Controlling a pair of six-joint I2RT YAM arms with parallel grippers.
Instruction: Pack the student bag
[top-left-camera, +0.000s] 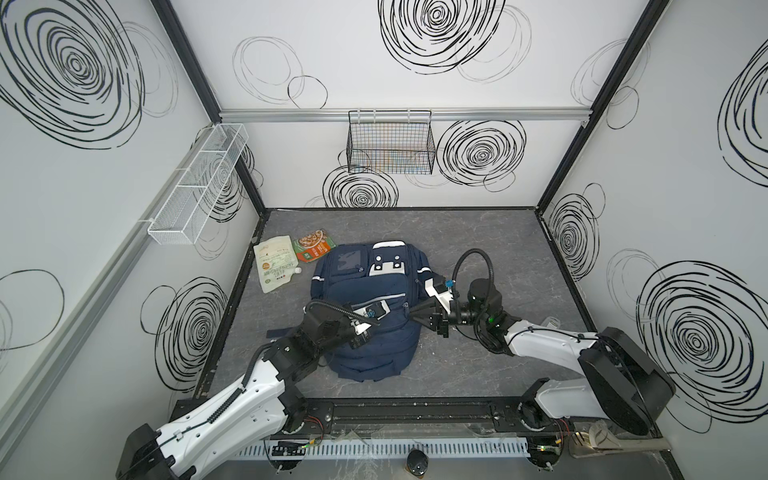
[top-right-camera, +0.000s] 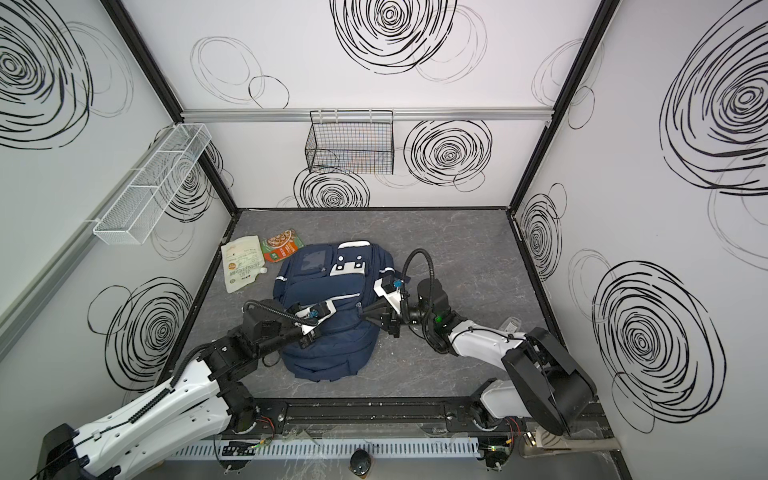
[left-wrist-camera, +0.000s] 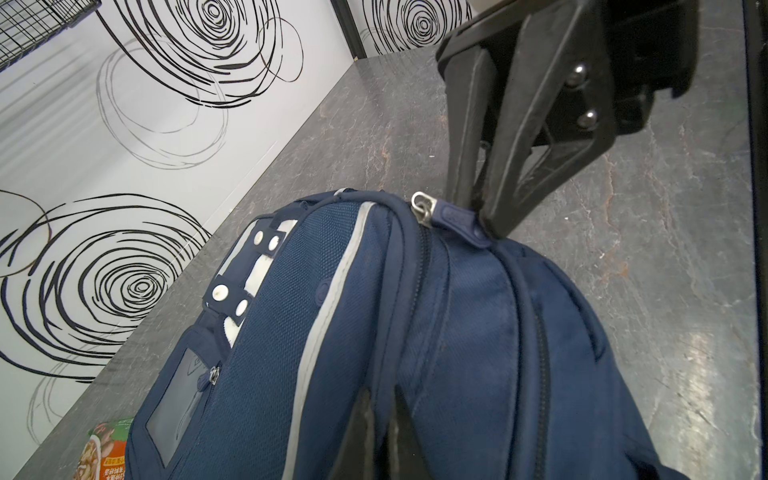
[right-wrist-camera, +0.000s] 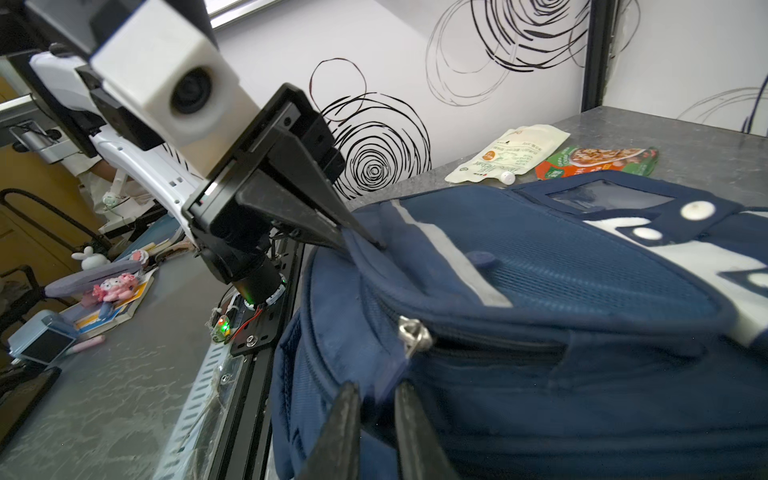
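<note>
While the student bag (top-left-camera: 374, 291) lies flat mid-tabletop (top-left-camera: 478, 249), all woven navy nylon with shiny grey piping, its long axis runs front-to-back, white face patch (top-left-camera: 387, 269) toward the back wall. Left gripper (right-wrist-camera: 365, 241) pinches a fabric fold, tips half buried. Right gripper (left-wrist-camera: 484, 216) is clamped on the rubbery zip pull (left-wrist-camera: 459, 218), which is blurry in the right wrist view.

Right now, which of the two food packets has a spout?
The cream-white pouch; a small white cap juts from its corner. The orange-and-green packet beside it is flat, with no spout.
</note>
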